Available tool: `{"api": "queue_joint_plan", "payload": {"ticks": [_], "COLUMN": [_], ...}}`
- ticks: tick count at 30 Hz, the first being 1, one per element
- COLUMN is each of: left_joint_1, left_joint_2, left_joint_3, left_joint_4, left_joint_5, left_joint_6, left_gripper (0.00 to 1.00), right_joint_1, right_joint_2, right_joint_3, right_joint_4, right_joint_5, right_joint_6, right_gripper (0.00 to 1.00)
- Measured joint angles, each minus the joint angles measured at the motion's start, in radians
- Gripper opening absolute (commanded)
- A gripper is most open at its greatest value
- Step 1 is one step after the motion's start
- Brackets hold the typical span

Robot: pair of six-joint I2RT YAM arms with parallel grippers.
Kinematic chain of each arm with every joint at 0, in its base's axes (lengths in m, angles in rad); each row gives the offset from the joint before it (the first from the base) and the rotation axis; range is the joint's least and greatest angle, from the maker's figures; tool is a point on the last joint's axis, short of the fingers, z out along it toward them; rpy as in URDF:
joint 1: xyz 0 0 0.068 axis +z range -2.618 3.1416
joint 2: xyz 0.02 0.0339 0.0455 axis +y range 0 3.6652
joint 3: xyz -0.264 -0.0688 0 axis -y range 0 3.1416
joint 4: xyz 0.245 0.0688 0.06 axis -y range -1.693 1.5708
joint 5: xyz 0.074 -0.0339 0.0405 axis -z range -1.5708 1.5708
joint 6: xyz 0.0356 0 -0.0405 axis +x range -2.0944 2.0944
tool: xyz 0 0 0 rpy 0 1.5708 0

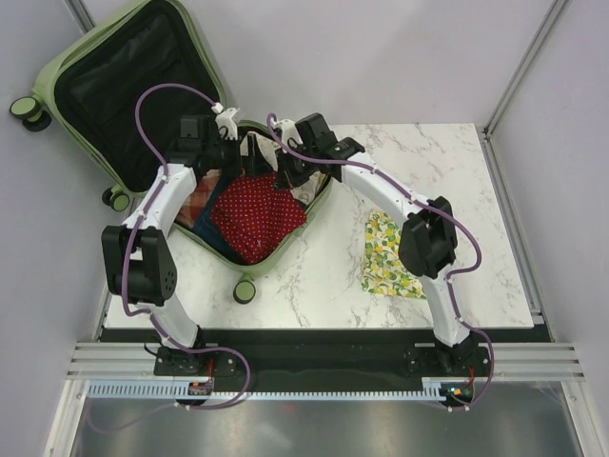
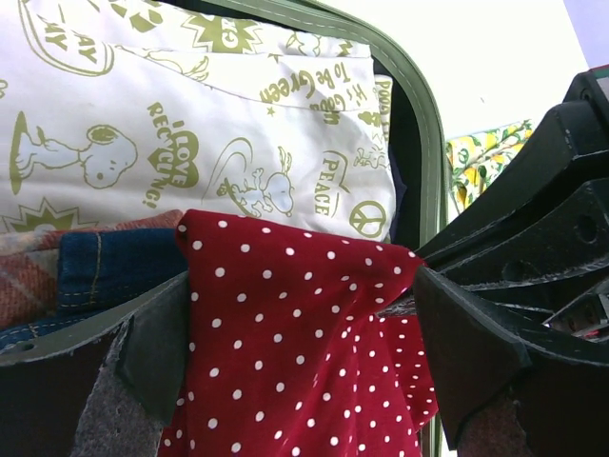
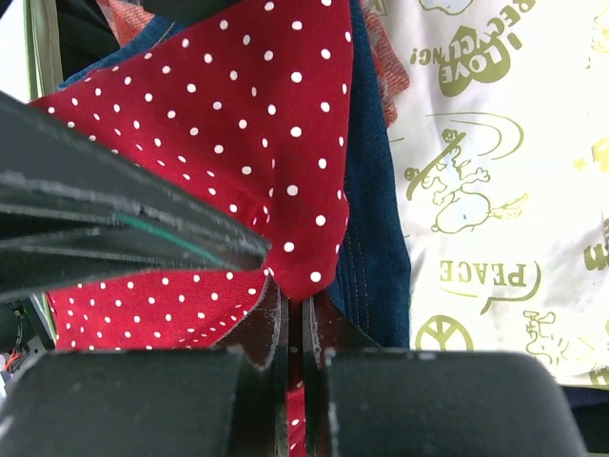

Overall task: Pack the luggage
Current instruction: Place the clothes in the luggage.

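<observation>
Right tool pinching red cloth, luggage rim near

The top external camera looked steeply down from high above the near edge, taking in the whole marbled surface and the open luggage. Both wrist cameras sat very close over its packed contents. All three views shared the red polka-dot cloth; the wrists also shared a Snoopy-print fabric.
</observation>
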Motion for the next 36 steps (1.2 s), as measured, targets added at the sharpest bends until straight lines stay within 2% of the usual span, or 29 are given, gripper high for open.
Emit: {"api": "queue_joint_plan", "payload": {"ticks": [6, 15, 18, 21, 22, 23, 25, 27, 28, 29, 32, 36], "left_joint_1": [0.035, 0.051, 0.051, 0.051, 0.051, 0.051, 0.051, 0.051, 0.051, 0.051, 0.051, 0.051], "left_joint_2": [0.03, 0.075, 0.076, 0.076, 0.077, 0.077, 0.077, 0.078, 0.078, 0.078, 0.078, 0.082], "left_joint_3": [0.0, -0.004, -0.008, -0.008, -0.009, -0.009, -0.009, -0.009, -0.009, -0.009, -0.006, 0.029], "left_joint_4": [0.003, 0.013, 0.026, 0.033, 0.036, 0.039, 0.044, 0.048, 0.048, 0.048, 0.044, 0.024], "left_joint_5": [0.027, 0.14, 0.177, 0.207, 0.218, 0.228, 0.24, 0.246, 0.246, 0.245, 0.23, 0.197], "left_joint_6": [0.0, -0.005, -0.013, -0.024, -0.027, -0.034, -0.036, -0.037, -0.037, -0.037, -0.037, -0.037], "left_gripper": [0.95, 0.75, 0.61, 0.36, 0.22, 0.14, 0.02, 0.02, 0.02, 0.02, 0.02, 0.02], "right_joint_1": [0.0, 0.0, 0.0, 0.0, 0.0, 0.0, 0.0, 0.0, 0.0, 0.0, -0.006, -0.029], "right_joint_2": [0.0, 0.0, 0.0, 0.0, 0.0, 0.0, 0.0, 0.0, 0.0, 0.0, 0.0, 0.0], "right_joint_3": [-0.002, -0.002, -0.002, -0.002, -0.002, -0.002, -0.002, -0.002, -0.002, -0.002, -0.002, -0.002], "right_joint_4": [0.002, 0.002, 0.002, 0.001, 0.0, 0.0, 0.0, -0.001, -0.001, -0.002, -0.003, -0.011], "right_joint_5": [0.0, 0.002, 0.008, 0.019, 0.024, 0.029, 0.042, 0.051, 0.053, 0.056, 0.076, 0.103], "right_joint_6": [0.0, 0.003, 0.01, 0.019, 0.022, 0.024, 0.03, 0.039, 0.043, 0.05, 0.058, 0.062], "right_gripper": [0.0, 0.0, 0.0, 0.0, 0.0, 0.03, 0.11, 0.18, 0.28, 0.57, 0.84, 0.98]}}
